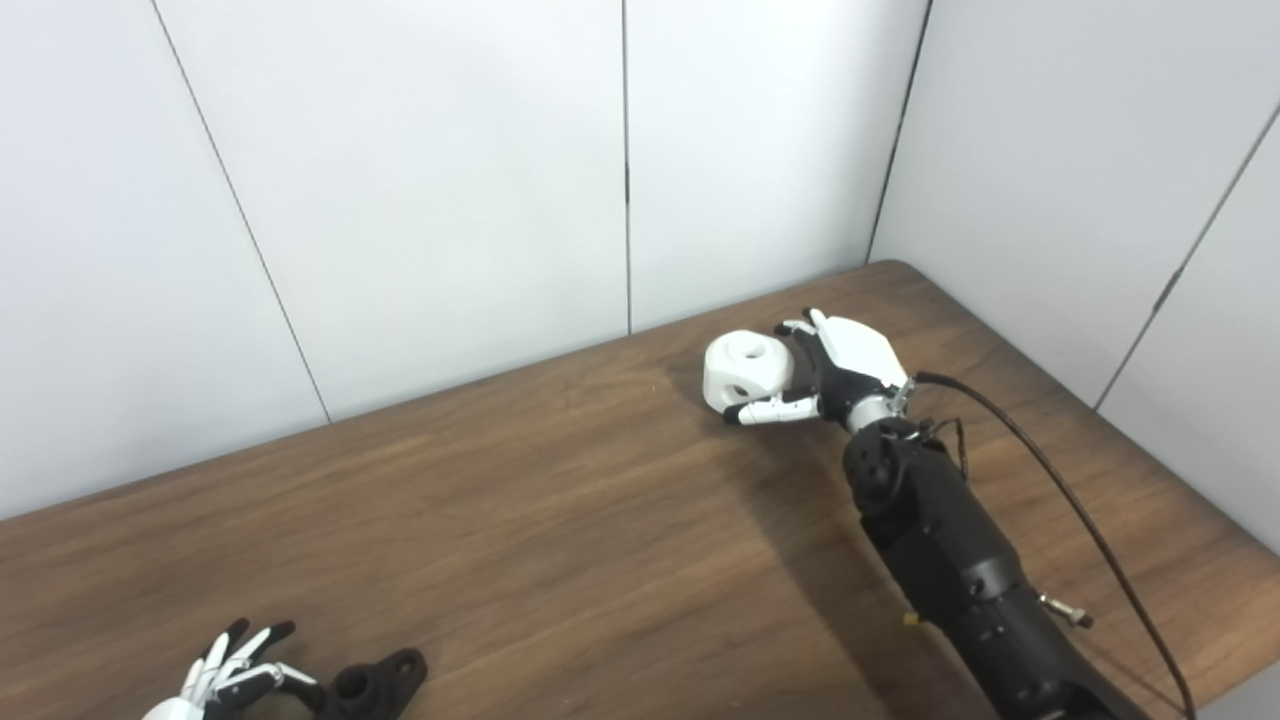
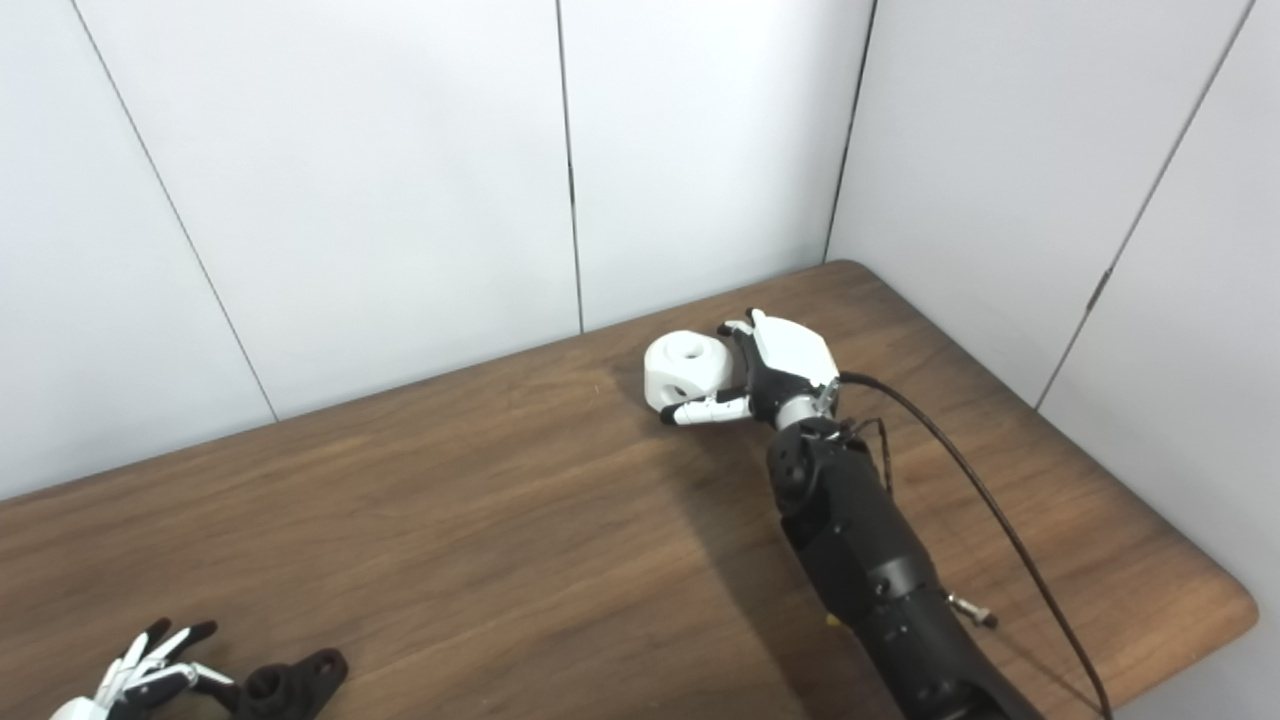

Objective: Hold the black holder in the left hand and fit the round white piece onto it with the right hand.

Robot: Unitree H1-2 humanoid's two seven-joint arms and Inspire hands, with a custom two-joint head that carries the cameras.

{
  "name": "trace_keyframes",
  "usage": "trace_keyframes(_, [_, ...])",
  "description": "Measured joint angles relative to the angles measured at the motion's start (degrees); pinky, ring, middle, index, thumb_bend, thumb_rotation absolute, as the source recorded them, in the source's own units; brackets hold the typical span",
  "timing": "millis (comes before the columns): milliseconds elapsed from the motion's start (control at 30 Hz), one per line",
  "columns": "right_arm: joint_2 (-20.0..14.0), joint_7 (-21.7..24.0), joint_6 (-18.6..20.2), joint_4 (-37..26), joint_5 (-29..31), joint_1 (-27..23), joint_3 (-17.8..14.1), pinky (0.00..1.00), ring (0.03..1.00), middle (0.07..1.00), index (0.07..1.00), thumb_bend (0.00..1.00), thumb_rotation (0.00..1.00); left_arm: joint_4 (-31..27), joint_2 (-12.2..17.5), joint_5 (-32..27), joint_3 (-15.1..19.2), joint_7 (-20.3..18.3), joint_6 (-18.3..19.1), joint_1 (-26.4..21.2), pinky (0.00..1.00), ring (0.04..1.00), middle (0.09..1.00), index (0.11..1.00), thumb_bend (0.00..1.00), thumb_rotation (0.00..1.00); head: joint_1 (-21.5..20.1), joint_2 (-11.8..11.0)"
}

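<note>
Two task pieces lay well apart on the wooden surface (image 1: pixel 560 520). Far right, the round white piece (image 1: pixel 747 372) sat with the right hand (image 1: pixel 835 375) curled around its side, fingers touching it. Near the bottom-left corner, the black holder (image 1: pixel 375 685) rested between the thumb and finger of the left hand (image 1: pixel 225 675), whose other fingers were spread.

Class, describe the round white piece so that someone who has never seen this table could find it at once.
Start at the wooden table's far right corner, near the wall. There the right hand cups the round white piece: chunky, holes on top and side, unlike the black holder.
</note>
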Motion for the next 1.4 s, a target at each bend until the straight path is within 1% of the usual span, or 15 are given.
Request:
trace_keyframes(133, [1.04, 0.81, 0.00, -0.06, -1.49, -0.04, -0.82, 0.95, 0.978, 0.980, 0.853, 1.00, 0.63, -0.08, 0.00, 0.00, 0.00, -0.06, 0.06, 0.02, 1.00, 1.000, 0.890, 0.480, 0.52, 0.04, 0.09, 0.00])
trace_keyframes(367, [1.04, 0.83, 0.00, -0.28, -1.69, -0.03, -0.46, 0.92, 0.958, 0.964, 0.853, 1.00, 0.66, -0.12, 0.01, 0.00, 0.06, -0.05, 0.06, 0.12, 1.00, 1.000, 0.886, 0.480, 0.52, 0.04, 0.35, 0.18])
trace_keyframes(567, [1.11, 0.43, 0.00, -0.27, -2.75, -0.04, 0.08, 0.92, 0.956, 0.960, 0.829, 1.00, 0.65, -0.18, -0.01, 0.05, 0.06, -0.05, 0.14, 0.14, 1.00, 1.000, 0.888, 0.480, 0.52, 0.04, 0.44, 0.26])
trace_keyframes(700, [1.61, 0.50, 0.00, -0.73, -3.78, -0.04, -0.10, 0.92, 0.952, 0.953, 0.808, 1.00, 0.62, -0.34, 0.00, 0.03, 0.13, -0.07, 0.23, 0.28, 1.00, 1.000, 0.888, 0.480, 0.52, 0.04, 0.44, 0.26])
trace_keyframes(800, [1.98, 0.49, 0.00, -0.83, -4.29, -0.09, -0.21, 0.91, 0.942, 0.939, 0.788, 0.97, 0.58, -0.34, -0.01, 0.01, 0.14, -0.06, 0.22, 0.28, 1.00, 1.000, 0.889, 0.480, 0.52, 0.04, 0.44, 0.26])
trace_keyframes(900, [2.40, 0.18, 0.00, -0.84, -4.84, -0.09, -0.55, 0.89, 0.923, 0.910, 0.763, 0.94, 0.51, -0.48, -0.01, 0.01, 0.16, -0.16, 0.35, 0.33, 1.00, 1.000, 0.888, 0.480, 0.52, 0.04, 0.44, 0.35])
trace_keyframes(933, [2.64, -0.28, 0.00, -0.84, -4.84, -0.09, -0.72, 0.88, 0.916, 0.895, 0.742, 0.93, 0.47, -0.53, -0.01, 0.01, 0.18, -0.17, 0.38, 0.38, 1.00, 1.000, 0.887, 0.480, 0.52, 0.04, 0.44, 0.35])
trace_keyframes(967, [2.87, -0.74, 0.00, -0.86, -4.77, -0.09, -0.89, 0.88, 0.909, 0.877, 0.714, 0.91, 0.42, -0.56, -0.01, 0.01, 0.19, -0.17, 0.39, 0.41, 1.00, 1.000, 0.887, 0.480, 0.52, 0.04, 0.44, 0.26])
trace_keyframes(1033, [3.20, -2.16, 0.00, -0.90, -4.31, -0.08, -0.98, 0.87, 0.892, 0.834, 0.675, 0.88, 0.36, -0.58, -0.01, 0.01, 0.20, -0.17, 0.40, 0.42, 1.00, 1.000, 0.887, 0.480, 0.52, 0.04, 0.35, 0.35])
trace_keyframes(1067, [3.28, -3.23, -0.01, -0.90, -3.71, -0.08, -0.99, 0.86, 0.877, 0.793, 0.648, 0.84, 0.30, -0.58, -0.01, 0.00, 0.20, -0.17, 0.39, 0.42, 1.00, 1.000, 0.887, 0.480, 0.52, 0.04, 0.44, 0.35])
trace_keyframes(1167, [3.15, -6.87, -0.18, -0.87, -2.29, -0.06, -0.82, 0.81, 0.834, 0.720, 0.577, 0.71, 0.17, -0.60, -0.01, 0.01, 0.20, -0.16, 0.39, 0.44, 1.00, 0.999, 0.886, 0.480, 0.52, 0.04, 0.44, 0.35])
trace_keyframes(1200, [2.95, -7.91, -0.32, -0.86, -1.93, -0.02, -0.53, 0.81, 0.825, 0.713, 0.533, 0.61, 0.16, -0.60, -0.01, 0.01, 0.20, -0.15, 0.39, 0.45, 1.00, 1.000, 0.886, 0.480, 0.52, 0.04, 0.44, 0.35])
trace_keyframes(1267, [2.60, -9.61, -0.53, -0.87, -1.13, 0.04, 0.07, 0.80, 0.801, 0.700, 0.489, 0.52, 0.14, -0.61, -0.02, 0.01, 0.21, -0.15, 0.39, 0.46, 1.00, 1.000, 0.887, 0.480, 0.52, 0.04, 0.53, 0.35])
trace_keyframes(1400, [1.72, -11.77, -1.26, -0.84, 0.13, 0.38, 1.47, 0.78, 0.786, 0.695, 0.481, 0.51, 0.13, -0.81, -0.03, 0.02, 0.20, -0.21, 0.63, 0.52, 1.00, 1.000, 0.888, 0.480, 0.52, 0.04, 0.53, 0.35])
